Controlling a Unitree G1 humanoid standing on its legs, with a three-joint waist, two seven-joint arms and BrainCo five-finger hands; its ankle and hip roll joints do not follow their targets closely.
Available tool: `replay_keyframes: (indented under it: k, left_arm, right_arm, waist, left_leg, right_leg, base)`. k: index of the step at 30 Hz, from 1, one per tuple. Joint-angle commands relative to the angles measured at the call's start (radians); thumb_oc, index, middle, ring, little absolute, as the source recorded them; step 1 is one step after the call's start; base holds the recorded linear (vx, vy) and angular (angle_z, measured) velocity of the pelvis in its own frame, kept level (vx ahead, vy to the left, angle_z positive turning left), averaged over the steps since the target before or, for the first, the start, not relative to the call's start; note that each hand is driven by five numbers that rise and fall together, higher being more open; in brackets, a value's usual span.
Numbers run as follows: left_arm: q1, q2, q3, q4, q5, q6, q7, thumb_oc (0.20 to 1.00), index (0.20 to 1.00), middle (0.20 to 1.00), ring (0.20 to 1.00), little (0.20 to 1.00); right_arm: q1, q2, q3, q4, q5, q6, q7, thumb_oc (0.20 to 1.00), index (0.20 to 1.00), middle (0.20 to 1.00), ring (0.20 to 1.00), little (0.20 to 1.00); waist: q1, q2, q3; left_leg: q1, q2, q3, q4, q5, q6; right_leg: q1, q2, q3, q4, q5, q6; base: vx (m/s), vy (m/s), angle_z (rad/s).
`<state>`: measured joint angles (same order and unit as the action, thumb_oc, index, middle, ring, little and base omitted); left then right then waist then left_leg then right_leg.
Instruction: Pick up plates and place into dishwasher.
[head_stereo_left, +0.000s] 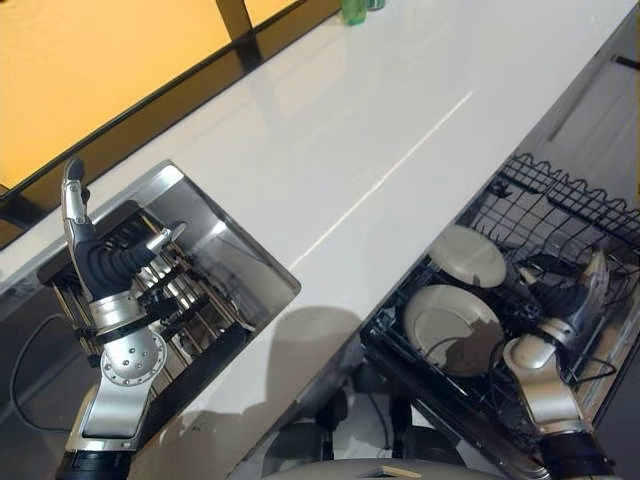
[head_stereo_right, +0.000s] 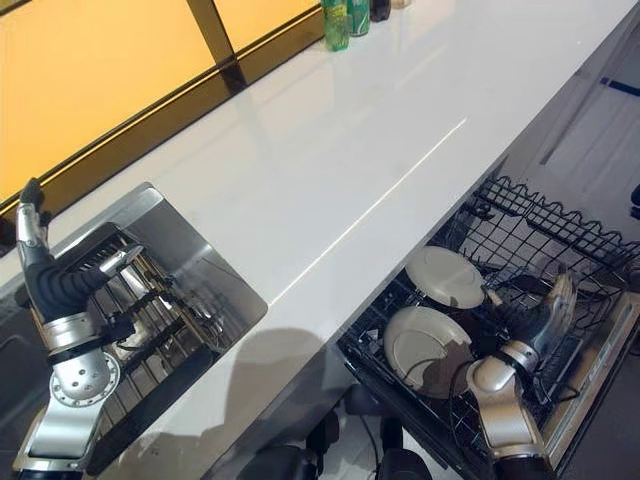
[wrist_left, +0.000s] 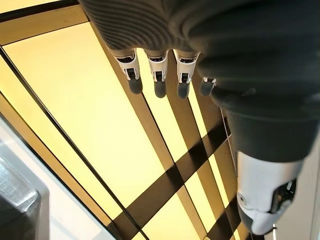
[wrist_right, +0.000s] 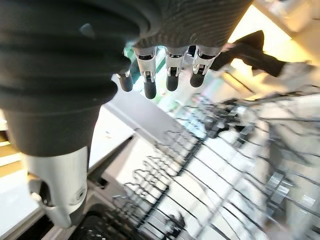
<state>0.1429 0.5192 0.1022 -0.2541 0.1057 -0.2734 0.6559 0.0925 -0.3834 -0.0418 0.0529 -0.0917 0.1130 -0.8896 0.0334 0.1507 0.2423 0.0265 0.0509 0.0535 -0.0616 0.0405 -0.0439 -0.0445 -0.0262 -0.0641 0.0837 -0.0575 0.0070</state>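
Two round, glossy plates (head_stereo_left: 452, 327) lie in the wire rack (head_stereo_left: 560, 215); both robot hands, left (head_stereo_left: 95, 255) and right (head_stereo_left: 580, 290), seemingly open

Just beside my right hand (head_stereo_left: 585, 290), two cream plates (head_stereo_left: 452, 328) sit in a black wire rack (head_stereo_left: 560, 200). Between my hands runs a glossy white counter (head_stereo_left: 350, 140). By my left hand (head_stereo_left: 85, 240), the sink (head_stereo_left: 215, 245) is shiny steel with a dark ribbed rack (head_stereo_left: 175, 300) inside. Beyond my left hand, the wall panels (head_stereo_left: 100, 70) glow orange-yellow between dark brown bars, and green bottles (head_stereo_right: 336, 22) stand far off.
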Motion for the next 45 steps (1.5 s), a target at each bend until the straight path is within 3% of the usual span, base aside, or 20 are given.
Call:
replay_keyframes:
  k: [1,19,24,29,36,43,45]
  left_arm:
    - [0.019,0.017,0.034,-0.008,0.025,-0.059,0.013,1.000,1.000,1.000,1.000,1.000]
    - [0.031,-0.002,-0.024,0.004,0.014,-0.066,0.075,1.000,1.000,1.000,1.000,1.000]
    - [0.049,-0.018,-0.031,-0.001,0.005,-0.072,0.080,1.000,1.000,1.000,1.000,1.000]
    - [0.043,-0.039,-0.058,0.002,0.003,-0.077,0.106,1.000,1.000,1.000,1.000,1.000]
    - [0.009,-0.067,-0.106,-0.003,-0.001,-0.051,0.102,1.000,1.000,1.000,1.000,1.000]
    - [0.003,-0.092,-0.143,-0.011,-0.007,-0.028,0.099,1.000,1.000,1.000,1.000,1.000]
    - [0.001,-0.094,-0.150,-0.014,-0.008,-0.023,0.107,1.000,1.000,1.000,1.000,1.000]
  right_arm:
    - [0.052,-0.011,0.027,-0.096,0.027,-0.079,-0.006,1.000,1.000,1.000,1.000,1.000]
    - [0.183,0.017,0.102,-0.055,0.163,-0.165,-0.105,1.000,1.000,1.000,1.000,1.000]
    - [0.251,0.021,0.088,-0.006,0.236,-0.189,-0.076,1.000,1.000,1.000,1.000,1.000]
    - [0.278,0.036,0.055,0.115,0.340,-0.256,-0.088,1.000,1.000,1.000,1.000,1.000]
    - [0.228,0.030,0.000,0.261,0.378,-0.282,-0.163,1.000,1.000,1.000,1.000,1.000]
    - [0.198,0.000,0.008,0.333,0.437,-0.336,0.109,1.000,1.000,1.000,1.000,1.000]
    - [0.186,-0.013,0.026,0.332,0.374,-0.342,0.146,1.000,1.000,1.000,1.000,1.000]
  waist:
    - [-0.037,-0.031,-0.083]
    - [-0.089,0.005,-0.107]
    - [-0.109,0.034,-0.097]
    - [-0.135,0.080,-0.070]
    - [-0.137,0.124,-0.039]
    - [-0.124,0.150,-0.013]
    - [-0.121,0.152,-0.002]
  left_leg:
    - [-0.051,-0.054,-0.025,0.070,-0.086,0.040]
    - [-0.030,-0.022,-0.005,0.040,-0.056,-0.005]
    - [-0.045,-0.025,-0.004,0.050,-0.048,-0.011]
    - [-0.071,-0.041,0.002,0.072,-0.040,-0.013]
    - [-0.115,-0.076,-0.005,0.142,-0.044,-0.009]
    - [-0.159,-0.108,-0.024,0.207,-0.049,-0.001]
    - [-0.174,-0.115,-0.024,0.218,-0.048,0.002]
  right_leg:
    - [0.021,-0.130,-0.025,0.078,-0.063,0.107]
    - [0.038,-0.086,0.009,0.054,-0.083,0.077]
    - [0.020,-0.088,0.022,0.073,-0.094,0.072]
    - [-0.027,-0.095,0.040,0.118,-0.109,0.065]
    - [-0.078,-0.117,0.040,0.205,-0.133,0.053]
    - [-0.123,-0.151,0.031,0.288,-0.151,0.039]
    - [-0.143,-0.160,0.029,0.306,-0.154,0.037]
  base:
    - [-0.11,-0.002,-0.02]
    - [-0.10,-0.024,-0.09]
    - [-0.06,0.055,-0.09]
    - [-0.06,0.122,-0.09]
    - [0.01,0.131,-0.07]
    - [0.05,0.130,0.00]
    - [0.00,0.123,0.00]
